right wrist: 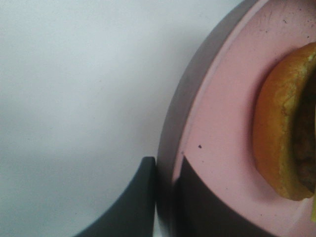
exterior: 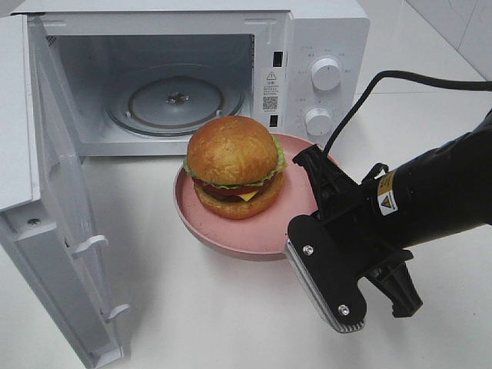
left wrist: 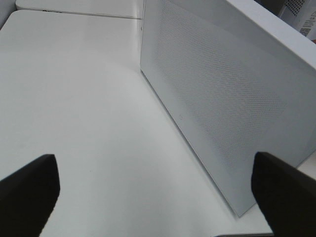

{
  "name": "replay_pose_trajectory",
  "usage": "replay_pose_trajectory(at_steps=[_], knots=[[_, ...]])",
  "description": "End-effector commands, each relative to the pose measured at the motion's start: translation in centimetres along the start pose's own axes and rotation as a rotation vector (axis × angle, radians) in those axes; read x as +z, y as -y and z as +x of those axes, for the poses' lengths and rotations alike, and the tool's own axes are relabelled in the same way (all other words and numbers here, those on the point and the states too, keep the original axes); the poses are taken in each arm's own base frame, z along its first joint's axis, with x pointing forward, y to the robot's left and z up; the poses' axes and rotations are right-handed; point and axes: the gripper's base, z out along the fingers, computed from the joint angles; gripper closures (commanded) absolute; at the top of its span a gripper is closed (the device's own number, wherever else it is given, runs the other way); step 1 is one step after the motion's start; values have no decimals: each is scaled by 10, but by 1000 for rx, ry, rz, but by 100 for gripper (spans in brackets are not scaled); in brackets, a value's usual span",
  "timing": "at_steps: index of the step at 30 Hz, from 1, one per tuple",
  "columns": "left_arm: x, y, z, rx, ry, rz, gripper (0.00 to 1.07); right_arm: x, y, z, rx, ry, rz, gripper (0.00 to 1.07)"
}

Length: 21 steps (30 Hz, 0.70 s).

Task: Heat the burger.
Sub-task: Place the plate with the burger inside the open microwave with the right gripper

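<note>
The burger (exterior: 234,165) on its plate (exterior: 254,231): right claw (right wrist: 165,163) clamped on the rim, left claw (left wrist: 155,185) wide open and empty.
We find the plate at 6 o'clock from the open microwave (exterior: 323,46); the right claw pinches the rim at 4 o'clock.

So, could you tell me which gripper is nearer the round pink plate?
Right. The right gripper grips the pink plate at its rim; the left gripper hangs open by the white microwave door, away from it.
</note>
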Motion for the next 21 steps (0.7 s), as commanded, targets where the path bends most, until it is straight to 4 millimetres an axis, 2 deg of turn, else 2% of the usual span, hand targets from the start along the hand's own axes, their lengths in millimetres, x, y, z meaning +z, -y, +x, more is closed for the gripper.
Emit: replay_pose_trajectory(at_steps=[1, 11, 21], knots=[[-2, 0, 0, 7, 31, 4, 9, -5, 15, 0, -9, 7, 115, 107], [-2, 0, 0, 7, 31, 4, 9, -6, 19, 0, -6, 11, 161, 107], [-2, 0, 0, 7, 31, 4, 9, 8, 43, -2, 23, 15, 174, 107]])
